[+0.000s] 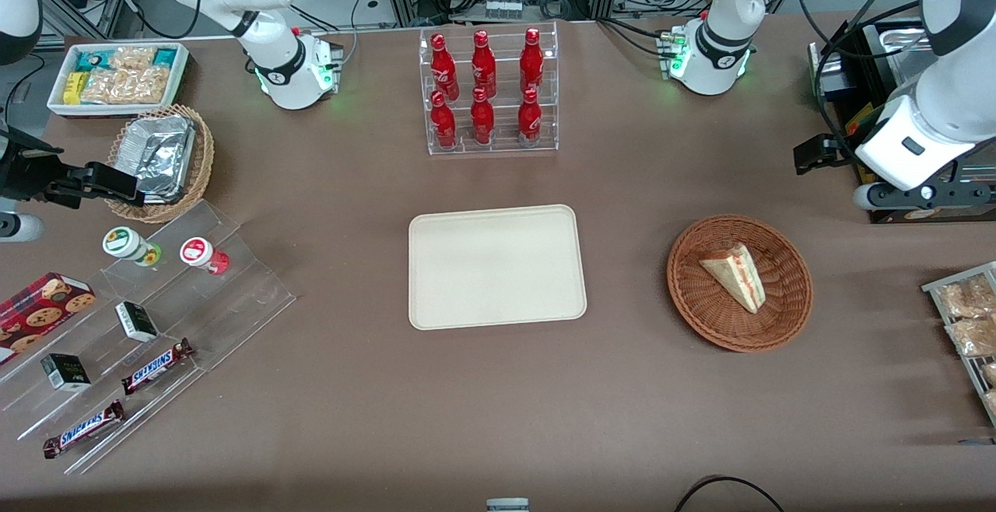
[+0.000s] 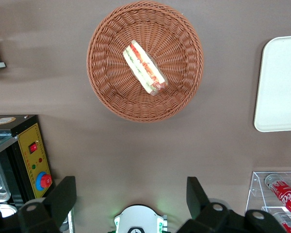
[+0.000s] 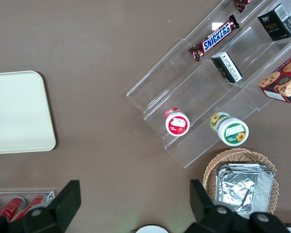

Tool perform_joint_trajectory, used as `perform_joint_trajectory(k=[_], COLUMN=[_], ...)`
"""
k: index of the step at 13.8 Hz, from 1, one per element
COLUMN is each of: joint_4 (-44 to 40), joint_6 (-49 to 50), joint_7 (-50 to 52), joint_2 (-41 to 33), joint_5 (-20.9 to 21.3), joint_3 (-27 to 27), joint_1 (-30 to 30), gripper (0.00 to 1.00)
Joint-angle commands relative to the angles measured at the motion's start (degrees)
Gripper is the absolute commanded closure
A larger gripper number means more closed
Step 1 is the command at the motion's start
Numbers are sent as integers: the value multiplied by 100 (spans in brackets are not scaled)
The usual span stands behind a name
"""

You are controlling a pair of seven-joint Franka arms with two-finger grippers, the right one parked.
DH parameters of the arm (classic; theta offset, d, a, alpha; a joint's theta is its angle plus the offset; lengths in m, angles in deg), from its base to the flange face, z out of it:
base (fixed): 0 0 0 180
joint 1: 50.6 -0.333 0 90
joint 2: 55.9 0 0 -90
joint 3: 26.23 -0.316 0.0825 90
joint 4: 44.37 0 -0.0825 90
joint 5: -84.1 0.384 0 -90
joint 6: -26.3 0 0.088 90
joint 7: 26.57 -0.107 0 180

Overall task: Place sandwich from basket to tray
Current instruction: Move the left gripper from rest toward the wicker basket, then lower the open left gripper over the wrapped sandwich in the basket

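The sandwich [image 1: 735,273] [image 2: 145,68], a pale bread wedge with red and green filling, lies in the round reddish-brown wicker basket [image 1: 794,310] [image 2: 111,92]. The cream rectangular tray [image 1: 496,265] [image 2: 281,87] sits bare at the table's middle, beside the basket toward the parked arm's end. My gripper [image 1: 817,154] [image 2: 131,196] hangs open, high above the table. It is farther from the front camera than the basket, and nothing is between its fingers.
A clear rack of red bottles [image 1: 489,92] stands farther from the front camera than the tray. A black and yellow appliance [image 2: 31,160] and a wire rack of snack packets [image 1: 969,317] flank the basket at the working arm's end. Acrylic steps with candy [image 1: 148,317] lie at the parked arm's end.
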Motion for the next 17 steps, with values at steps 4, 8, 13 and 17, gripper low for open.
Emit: perform_joint_trajectory(k=[4,8,13,17], joint_4=[-17,124,729,1055], joint_6=[94,-81,-1002,-1575], joint_7=[-66,-57,-49,22], joint_2=[-94,90,310,547], joint_5=[35,18,35,35], joint_3=[-55,-46,-46,-55], joint_1=[20,38,47,29], gripper=[0,0,0,0])
